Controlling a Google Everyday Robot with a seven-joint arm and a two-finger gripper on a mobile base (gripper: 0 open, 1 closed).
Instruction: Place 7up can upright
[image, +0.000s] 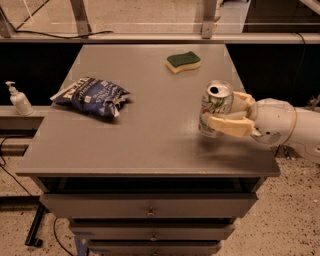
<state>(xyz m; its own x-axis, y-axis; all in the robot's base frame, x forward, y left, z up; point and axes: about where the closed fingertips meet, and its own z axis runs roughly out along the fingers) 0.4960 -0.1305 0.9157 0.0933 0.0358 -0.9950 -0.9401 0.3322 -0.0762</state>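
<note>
The 7up can (215, 107) is silver-white with green marks and a shiny open top. It stands upright at the right side of the grey table (145, 140), its base at or just above the surface. My gripper (222, 112) comes in from the right and is shut on the can, one tan finger (231, 125) across its front and the other behind it. The white arm (280, 122) extends off the right edge of the table.
A blue-and-white chip bag (91, 96) lies at the table's left. A green-and-yellow sponge (183, 62) sits at the back centre. A white pump bottle (19, 100) stands on a ledge left of the table. Drawers (150, 212) are below the table top.
</note>
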